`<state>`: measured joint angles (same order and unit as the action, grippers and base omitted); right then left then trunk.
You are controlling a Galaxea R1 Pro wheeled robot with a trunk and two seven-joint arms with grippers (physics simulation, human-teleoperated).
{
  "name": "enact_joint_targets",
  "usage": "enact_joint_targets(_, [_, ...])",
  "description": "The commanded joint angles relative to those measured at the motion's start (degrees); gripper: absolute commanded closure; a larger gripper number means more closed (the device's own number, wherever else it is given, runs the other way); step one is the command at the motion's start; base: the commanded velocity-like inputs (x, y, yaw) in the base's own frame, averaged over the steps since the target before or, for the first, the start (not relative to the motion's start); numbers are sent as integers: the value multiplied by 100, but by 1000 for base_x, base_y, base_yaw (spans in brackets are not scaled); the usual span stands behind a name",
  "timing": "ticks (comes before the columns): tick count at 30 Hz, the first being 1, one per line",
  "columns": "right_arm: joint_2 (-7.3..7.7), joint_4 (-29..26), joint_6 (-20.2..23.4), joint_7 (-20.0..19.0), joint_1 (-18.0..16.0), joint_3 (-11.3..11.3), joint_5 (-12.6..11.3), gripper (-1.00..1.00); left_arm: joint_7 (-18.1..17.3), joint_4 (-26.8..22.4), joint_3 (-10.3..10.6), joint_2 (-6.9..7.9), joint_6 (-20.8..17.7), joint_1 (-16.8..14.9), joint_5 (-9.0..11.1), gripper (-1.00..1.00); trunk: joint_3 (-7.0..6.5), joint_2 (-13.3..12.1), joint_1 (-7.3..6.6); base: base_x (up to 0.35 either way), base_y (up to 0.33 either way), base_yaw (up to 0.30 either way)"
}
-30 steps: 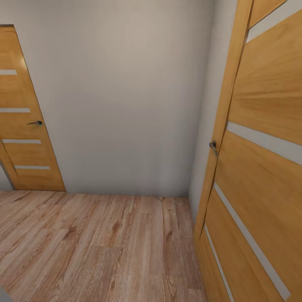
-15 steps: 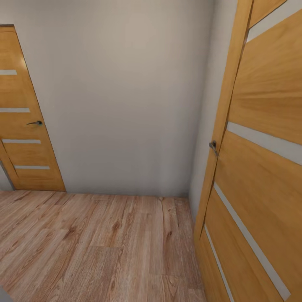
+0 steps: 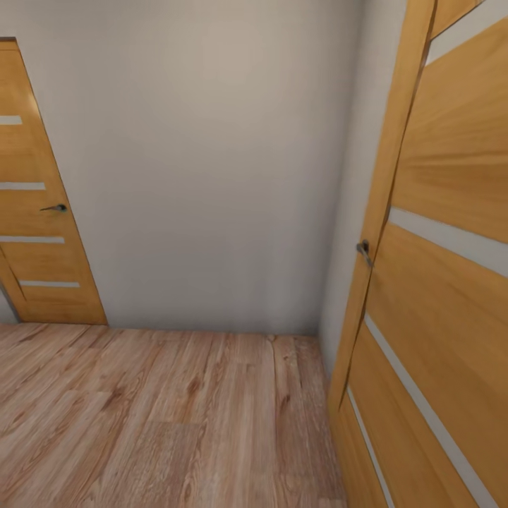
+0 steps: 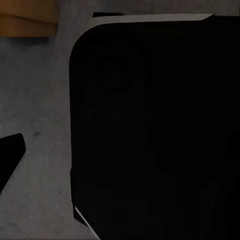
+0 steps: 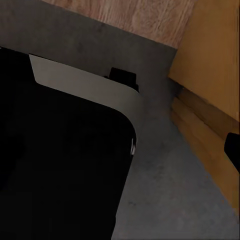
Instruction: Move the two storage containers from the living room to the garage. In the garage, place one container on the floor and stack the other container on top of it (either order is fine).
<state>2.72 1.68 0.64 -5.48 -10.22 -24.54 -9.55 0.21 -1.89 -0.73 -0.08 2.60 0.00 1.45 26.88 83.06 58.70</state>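
neither pair of jaws can be read from our pictures, so we cannot tell how far either one stands open or whether anything is held.

from the head view we face a plain pale wall (image 3: 212, 162) in a corner of a room with a light wood plank floor (image 3: 162, 416). at the far left stands a closed wooden door (image 3: 35, 212) with pale horizontal strips and a dark lever handle (image 3: 53, 208). close on the right a second wooden door (image 3: 437, 282) of the same make runs along the edge of the view, its metal handle (image 3: 364, 251) near its left edge. the floor meets the wall in a straight line, and the right door meets the floor near the corner.

from the left wrist view we see a large black rounded body (image 4: 155, 130) over a grey surface (image 4: 40, 150), with a strip of orange-brown wood (image 4: 27, 22) at one corner.

from the right wrist view we see another black rounded body (image 5: 60, 165) with a pale edge, a grey surface (image 5: 170, 175) beside it, wood planks (image 5: 130, 17) and an orange-brown panel (image 5: 210, 60) beyond.

the storage containers cannot be placed from these pictures.
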Motion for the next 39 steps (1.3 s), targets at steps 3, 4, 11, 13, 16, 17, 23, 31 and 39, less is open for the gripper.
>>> enact_joint_targets(3, [0,8,9,-24,-6,-50,-63,-100,4,1,-2,-1,13,0,16,-100,5,2,3,307,0,0])
enact_joint_targets(4, [0,8,11,-24,-6,-50,-63,-100,5,1,0,-1,13,0,18,-100,5,2,3,314,0,0])
enact_joint_targets(11, [-1,8,14,-24,-6,-51,-64,-100,4,-1,1,-1,13,0,19,-100,5,2,3,317,0,0])
enact_joint_targets(13, [-2,8,15,-26,-6,-51,-64,-100,3,-1,2,-1,13,0,18,-100,5,2,3,319,0,0])
enact_joint_targets(16, [-8,9,15,-28,-6,-51,-64,-100,5,-2,3,-1,13,0,17,-100,5,2,3,319,0,0])
enact_joint_targets(17, [-10,9,15,-29,-6,-51,-64,-100,5,-2,3,-1,13,0,18,-100,5,2,3,319,0,0])
enact_joint_targets(23, [-29,8,15,-32,-6,-51,-64,-100,5,-3,3,9,13,0,21,-100,5,2,3,319,0,0])
enact_joint_targets(31, [-27,8,15,-28,-6,-51,-64,-100,5,-1,3,16,13,0,22,-100,5,2,3,319,0,0])
enact_joint_targets(39, [-19,8,15,-23,-6,-51,-64,-100,5,-2,3,17,13,0,22,-100,5,2,3,319,0,0])
